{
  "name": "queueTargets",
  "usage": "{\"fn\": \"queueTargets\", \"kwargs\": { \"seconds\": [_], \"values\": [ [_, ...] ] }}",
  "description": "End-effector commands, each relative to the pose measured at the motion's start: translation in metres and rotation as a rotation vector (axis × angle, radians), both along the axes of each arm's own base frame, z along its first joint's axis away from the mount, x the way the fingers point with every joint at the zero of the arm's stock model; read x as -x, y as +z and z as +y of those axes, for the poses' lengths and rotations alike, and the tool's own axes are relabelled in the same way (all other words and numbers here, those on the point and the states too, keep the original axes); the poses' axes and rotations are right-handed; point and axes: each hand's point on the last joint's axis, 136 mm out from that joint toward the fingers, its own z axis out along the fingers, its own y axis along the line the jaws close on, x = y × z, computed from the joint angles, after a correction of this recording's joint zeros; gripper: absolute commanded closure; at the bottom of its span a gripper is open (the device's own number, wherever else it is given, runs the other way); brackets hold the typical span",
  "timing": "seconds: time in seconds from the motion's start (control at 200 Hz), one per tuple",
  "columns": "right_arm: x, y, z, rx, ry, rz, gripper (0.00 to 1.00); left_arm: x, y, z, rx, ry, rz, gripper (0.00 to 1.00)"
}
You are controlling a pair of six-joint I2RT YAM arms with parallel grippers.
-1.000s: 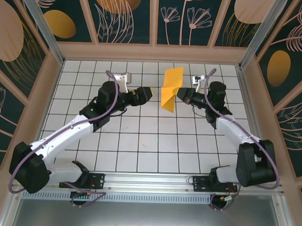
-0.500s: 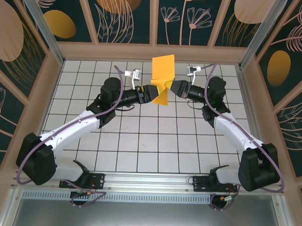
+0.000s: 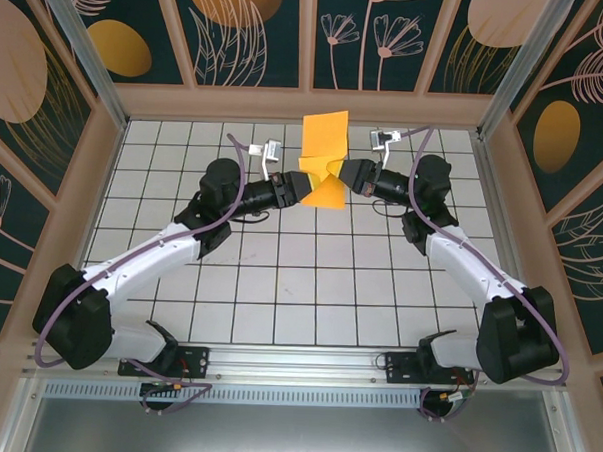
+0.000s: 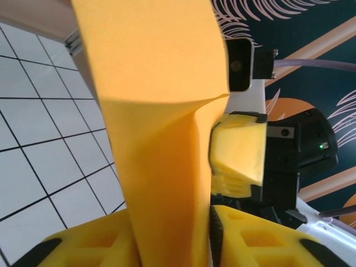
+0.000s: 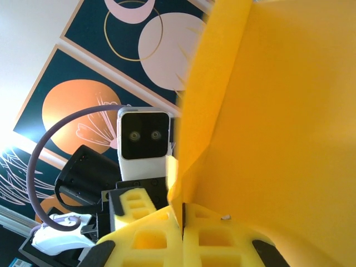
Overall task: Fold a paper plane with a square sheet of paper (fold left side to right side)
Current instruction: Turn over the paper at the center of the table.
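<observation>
The square sheet of paper [image 3: 323, 145] is orange-yellow and hangs in the air over the back middle of the table, bent with a crease, its upper flap upright. My left gripper [image 3: 303, 187] comes in from the left and is closing on the sheet's lower part. In the left wrist view the sheet [image 4: 161, 111] runs between my left gripper's [image 4: 172, 239] yellow fingers. My right gripper [image 3: 345, 178] meets it from the right, shut on the sheet's edge. In the right wrist view the jaws of my right gripper [image 5: 182, 222] pinch the sheet [image 5: 278, 111]. The paper plane is not folded yet.
The white grid table [image 3: 299, 276] lies below the two arms. Patterned walls [image 3: 310, 36] close in the back and sides. The two grippers stand almost tip to tip, the left one's finger [image 5: 130, 203] close in front of the right wrist camera.
A second ago my left gripper was open and apart from the sheet. It has moved right and is closing on it, while my right gripper lifted the sheet toward the back wall.
</observation>
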Motion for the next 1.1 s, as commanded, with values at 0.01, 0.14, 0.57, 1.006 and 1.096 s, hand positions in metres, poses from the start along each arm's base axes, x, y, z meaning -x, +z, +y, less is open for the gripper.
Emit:
{"fn": "queueTargets", "kwargs": {
  "seconds": [0.01, 0.14, 0.57, 1.006, 1.096],
  "values": [
    [0.013, 0.021, -0.002, -0.033, 0.011, -0.079, 0.97, 0.002, 0.014, 0.008, 0.025, 0.025, -0.040, 0.71],
    [0.013, 0.016, -0.002, -0.022, 0.012, -0.066, 0.96, 0.001, 0.012, 0.009, 0.017, 0.035, -0.036, 0.84],
    [-0.021, -0.042, -0.047, 0.296, -0.281, 0.051, 0.52, -0.013, -0.018, 0.030, -0.248, 0.170, -0.038, 1.00],
    [-0.026, -0.168, -0.199, 0.877, -0.909, 0.360, 0.36, -0.012, -0.129, 0.106, -1.287, 0.628, 0.097, 1.00],
    [-0.019, -0.178, -0.206, 0.885, -0.919, 0.373, 0.34, -0.010, -0.140, 0.114, -1.445, 0.682, 0.125, 1.00]
  ]
}}
